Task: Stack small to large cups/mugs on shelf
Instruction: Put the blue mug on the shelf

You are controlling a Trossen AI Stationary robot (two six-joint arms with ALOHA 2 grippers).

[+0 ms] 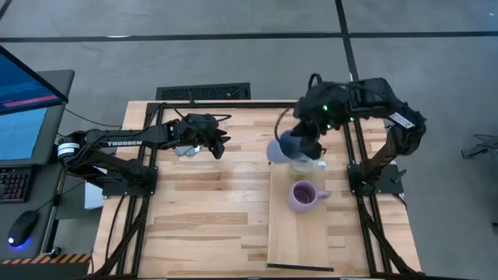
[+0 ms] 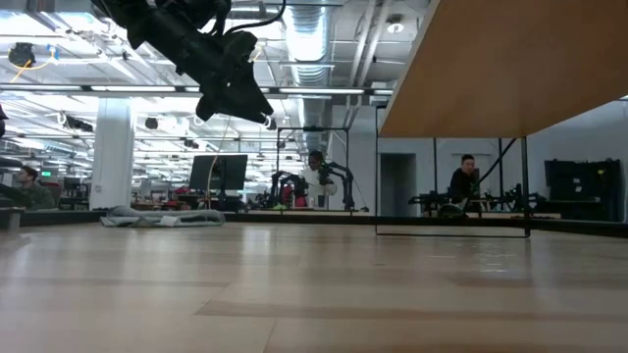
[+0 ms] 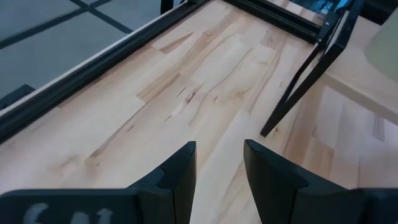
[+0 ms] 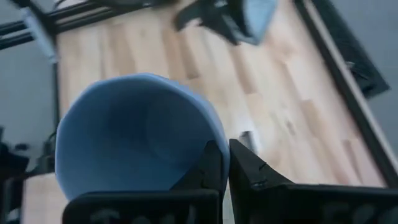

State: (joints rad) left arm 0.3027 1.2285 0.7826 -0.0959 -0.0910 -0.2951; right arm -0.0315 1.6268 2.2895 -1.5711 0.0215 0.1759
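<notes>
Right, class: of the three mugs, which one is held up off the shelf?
The blue mug: the right tool is pinching its rim and holding it over the cream mug, which stands on the shelf like the purple mug.

Black jointed arms, white TROSSEN lettering on the left, green lights on the right

A: Where are the mugs?
B: The purple mug (image 1: 303, 195) stands upright on the pale wooden shelf (image 1: 299, 233). The cream mug (image 1: 306, 163) stands at the shelf's far end. The blue mug (image 1: 282, 148) hangs tilted just above it, pinched by its rim.
</notes>
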